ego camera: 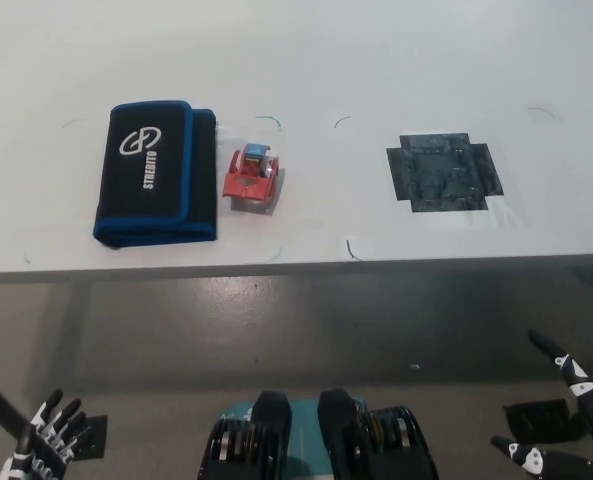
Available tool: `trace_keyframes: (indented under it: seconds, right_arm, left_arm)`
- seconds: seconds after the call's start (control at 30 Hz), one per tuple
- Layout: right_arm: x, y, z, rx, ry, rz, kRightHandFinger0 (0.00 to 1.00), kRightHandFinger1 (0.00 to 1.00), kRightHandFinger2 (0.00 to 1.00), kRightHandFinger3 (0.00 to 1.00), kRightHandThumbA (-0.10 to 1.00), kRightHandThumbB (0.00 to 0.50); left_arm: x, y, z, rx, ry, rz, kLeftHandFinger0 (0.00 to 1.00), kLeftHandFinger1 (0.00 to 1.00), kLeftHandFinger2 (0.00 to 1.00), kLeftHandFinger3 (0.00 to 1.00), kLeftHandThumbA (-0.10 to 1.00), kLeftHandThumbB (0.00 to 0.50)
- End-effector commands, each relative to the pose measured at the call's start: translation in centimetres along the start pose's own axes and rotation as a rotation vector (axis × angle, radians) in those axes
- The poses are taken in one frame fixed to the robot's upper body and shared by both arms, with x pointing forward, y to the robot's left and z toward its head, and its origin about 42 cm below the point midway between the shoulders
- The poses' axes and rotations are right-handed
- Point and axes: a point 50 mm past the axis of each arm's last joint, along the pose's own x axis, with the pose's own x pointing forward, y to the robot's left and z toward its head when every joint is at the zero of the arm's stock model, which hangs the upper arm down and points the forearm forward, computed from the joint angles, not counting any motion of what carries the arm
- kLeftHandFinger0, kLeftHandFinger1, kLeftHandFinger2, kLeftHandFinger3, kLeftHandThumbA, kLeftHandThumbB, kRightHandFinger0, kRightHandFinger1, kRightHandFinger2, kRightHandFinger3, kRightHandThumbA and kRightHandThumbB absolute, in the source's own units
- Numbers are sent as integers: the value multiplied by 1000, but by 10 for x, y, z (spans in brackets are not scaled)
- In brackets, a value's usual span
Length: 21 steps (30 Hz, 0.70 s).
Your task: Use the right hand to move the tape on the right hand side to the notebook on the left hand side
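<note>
Basically, white table (306,60) carries a black-and-blue pouch (156,173) at left, dark tape patch (443,174) stuck at right, red toy car (251,177) just beside the pouch. Right hand (556,420) empty, fingers apart, below the table edge. Left hand (46,440) low at lower left, fingers spread.

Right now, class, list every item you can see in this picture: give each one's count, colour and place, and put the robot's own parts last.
Pouch: one, black with blue trim and a white logo, lying flat on the table's left part.
Toy car: one, red with a blue top, just right of the pouch.
Tape patch: one, dark, cross-shaped, flat on the table's right part.
Table: one, white, filling the upper picture, with small pen marks.
Left hand: one, white, bottom left corner, below the table edge, fingers apart, holding nothing.
Right hand: one, black, bottom right corner, below the table edge, open.
</note>
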Motion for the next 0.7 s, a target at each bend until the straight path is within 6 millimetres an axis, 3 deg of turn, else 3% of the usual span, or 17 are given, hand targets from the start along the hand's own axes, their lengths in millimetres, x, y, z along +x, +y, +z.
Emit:
trace_keyframes:
  seconds: [0.0,0.27,0.37,0.47,0.67]
  right_arm:
    - [2,-9,3,-26,-18,9,1000,1000,1000,1000,904,1]
    - [2,-11,-1,-24,-11,16,1000,1000,1000,1000,902,12]
    - [-3,-11,-2,-28,11,26,1000,1000,1000,1000,963,37]
    - [-3,-10,-2,-45,16,36,1000,1000,1000,1000,901,1]
    - [-4,-7,-4,-35,18,51,1000,1000,1000,1000,879,0]
  left_arm:
    - [-1,2,10,9,-55,-12,1000,1000,1000,1000,932,165]
    - [-1,3,10,11,-52,-13,1000,1000,1000,1000,930,183]
    - [-7,4,10,13,-51,-14,1000,1000,1000,1000,929,171]
    - [-8,3,10,11,-48,-16,1000,1000,1000,1000,929,177]
    - [-10,5,11,9,-42,-17,1000,1000,1000,1000,922,177]
